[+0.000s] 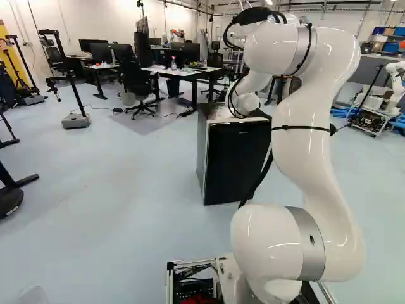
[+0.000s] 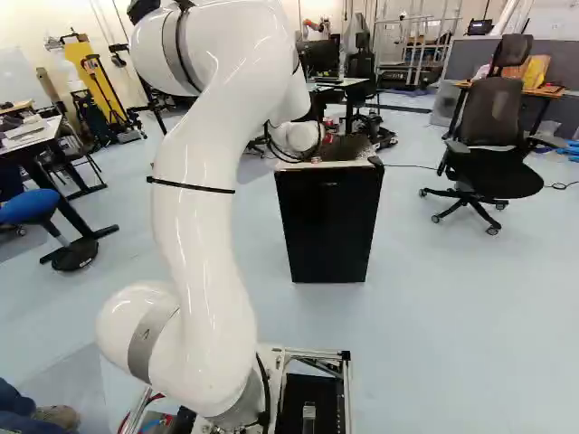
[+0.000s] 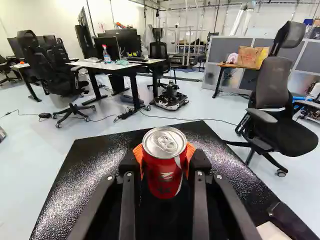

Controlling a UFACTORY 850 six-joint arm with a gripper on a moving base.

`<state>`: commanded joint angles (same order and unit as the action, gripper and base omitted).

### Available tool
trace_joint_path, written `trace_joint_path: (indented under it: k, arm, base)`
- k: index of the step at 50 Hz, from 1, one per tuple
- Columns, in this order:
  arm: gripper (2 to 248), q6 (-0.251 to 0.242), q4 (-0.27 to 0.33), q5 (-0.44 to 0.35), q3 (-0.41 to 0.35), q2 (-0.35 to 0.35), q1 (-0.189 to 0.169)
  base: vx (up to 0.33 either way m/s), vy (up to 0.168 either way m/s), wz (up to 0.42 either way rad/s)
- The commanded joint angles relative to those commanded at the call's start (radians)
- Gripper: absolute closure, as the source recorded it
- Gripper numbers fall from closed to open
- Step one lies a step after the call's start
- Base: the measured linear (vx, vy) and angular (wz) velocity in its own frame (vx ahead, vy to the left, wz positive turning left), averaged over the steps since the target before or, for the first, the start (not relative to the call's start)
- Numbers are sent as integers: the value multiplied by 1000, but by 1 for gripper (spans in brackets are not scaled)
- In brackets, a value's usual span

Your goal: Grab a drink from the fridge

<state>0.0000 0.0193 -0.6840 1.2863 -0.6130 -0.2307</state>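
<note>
The black gripper [image 3: 165,159] is shut on a red drink can [image 3: 164,172], one orange pad at either side of it. The can stands upright between the fingers with its silver lid showing. Under it lies the speckled black top of the small fridge [image 3: 95,172]; whether the can touches that top I cannot tell. In the right base view the fridge [image 2: 329,221] has its black door closed, and the arm's wrist is over its top. The same fridge [image 1: 237,161] stands left of the arm in the left base view. The base views hardly show the gripper behind the wrist.
An office chair [image 2: 493,154] stands to the right of the fridge. Beyond the fridge are desks [image 3: 107,65], more chairs and a small wheeled robot [image 3: 171,97]. A cable [image 3: 200,119] runs along the floor behind it. Another robot [image 1: 396,79] stands at the far right.
</note>
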Motion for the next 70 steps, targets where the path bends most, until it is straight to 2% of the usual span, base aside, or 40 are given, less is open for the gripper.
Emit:
trace_joint_path:
  k: [18,35,53,70]
  arm:
    - [151,0,-1,-8,-52,39,10]
    - [151,0,-2,-21,-134,100,26]
    - [151,0,-4,-41,-258,192,50]
    - [151,0,-7,-64,-407,303,78]
  base:
    - [0,0,0]
    - [0,0,0]
    - [0,0,0]
    - [0,0,0]
